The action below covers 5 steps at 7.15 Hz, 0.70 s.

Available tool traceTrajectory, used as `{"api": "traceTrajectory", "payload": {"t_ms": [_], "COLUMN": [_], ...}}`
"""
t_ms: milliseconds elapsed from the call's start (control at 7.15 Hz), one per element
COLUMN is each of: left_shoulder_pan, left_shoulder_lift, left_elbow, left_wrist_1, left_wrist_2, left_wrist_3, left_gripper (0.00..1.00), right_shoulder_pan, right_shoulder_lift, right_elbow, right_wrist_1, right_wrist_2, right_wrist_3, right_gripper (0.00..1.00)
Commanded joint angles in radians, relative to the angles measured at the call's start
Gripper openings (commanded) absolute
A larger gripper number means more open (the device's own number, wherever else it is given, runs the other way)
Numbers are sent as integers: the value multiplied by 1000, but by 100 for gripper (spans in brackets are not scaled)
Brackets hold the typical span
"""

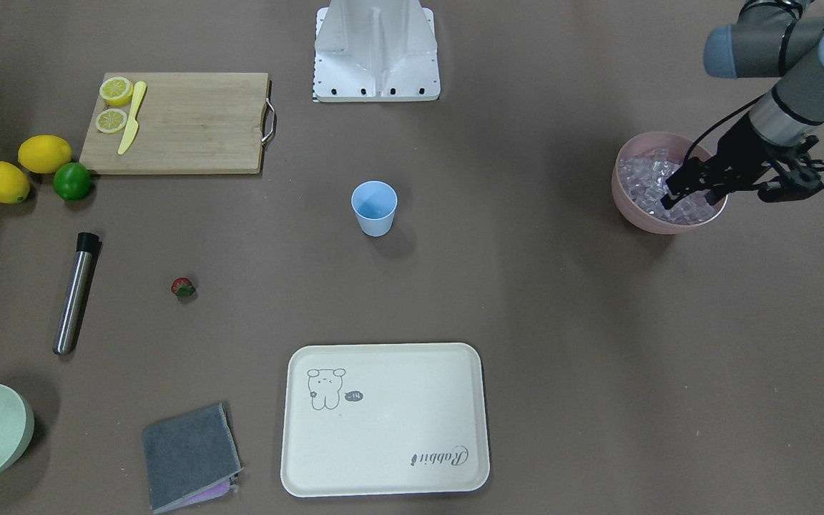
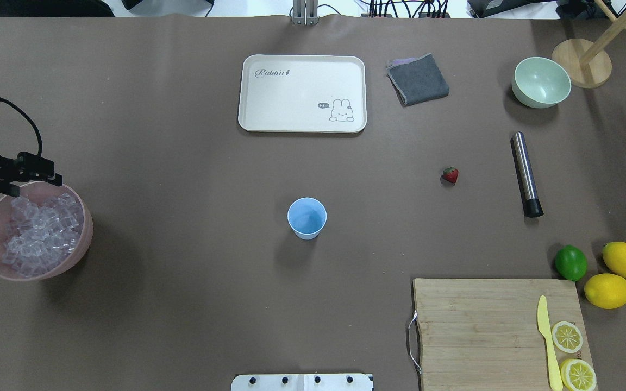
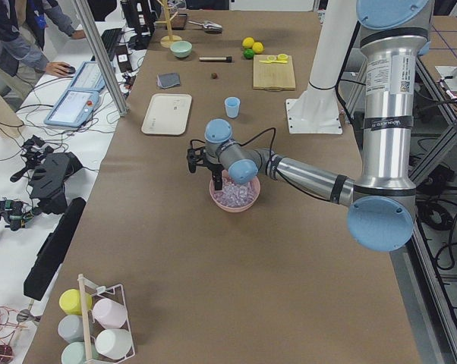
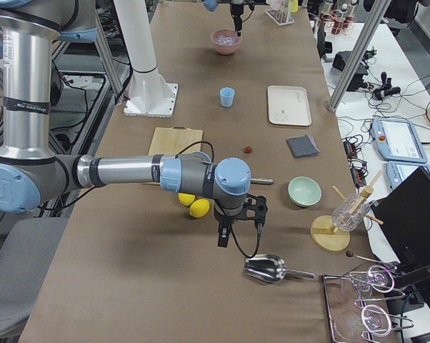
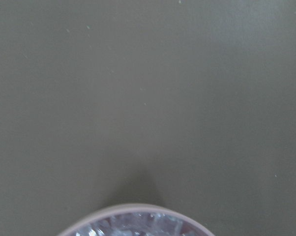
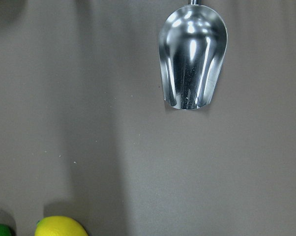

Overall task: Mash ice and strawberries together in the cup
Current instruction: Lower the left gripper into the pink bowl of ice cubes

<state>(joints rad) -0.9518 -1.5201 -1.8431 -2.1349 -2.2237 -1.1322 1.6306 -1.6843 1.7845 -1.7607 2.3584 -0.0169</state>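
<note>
1. Left gripper [image 1: 684, 197]: tips point down at the ice [image 1: 641, 179], over the bowl's [image 1: 632, 214] edge. Jaws look parted, and you can see nothing held betw. them.
2. Ice: small clear cubes, slick-looking, heaped in the pink plastic bowl at the table's left end. Expect them to slip betw. the fingers.
3. Cup [image 1: 374, 207]: light blue, tapered, upright, looks empty. It sits mid-table, well apart from the bowl, on the robot's right of the gripper. That's your carry direction, and the left arm is nearer.
4. Strawberry [image 1: 183, 287]: small, red, green top, on bare table beyond the cup. The right arm is nearer.
5. Steel rod [image 1: 74, 293]: smooth, black-capped, further right, long axis approx. front-to-back.
6. Right gripper [image 4: 222, 239]: at the far right end, near a shiny metal scoop [image 6: 192, 59]. You can't tell whether its jaws are apart or together.
</note>
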Motion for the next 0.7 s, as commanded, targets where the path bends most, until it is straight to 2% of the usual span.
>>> {"api": "traceTrajectory", "payload": {"t_ms": [0, 280, 559], "left_shoulder_pan": [41, 42, 62], "left_shoulder_lift": [66, 109, 110], "left_elbow": [-1, -4, -8], "left_wrist_1": [-83, -124, -129], "left_wrist_2": [22, 22, 24], "left_wrist_3": [-66, -73, -73], "left_gripper": [98, 97, 93], "right_shoulder_pan": [0, 2, 2], "right_shoulder_lift": [-2, -5, -5], "right_elbow": [-2, -4, -5], "right_wrist_1": [1, 1, 1], "right_wrist_2": [-1, -2, -2], "right_wrist_3": [-3, -11, -11], "right_gripper": [100, 100, 100]}}
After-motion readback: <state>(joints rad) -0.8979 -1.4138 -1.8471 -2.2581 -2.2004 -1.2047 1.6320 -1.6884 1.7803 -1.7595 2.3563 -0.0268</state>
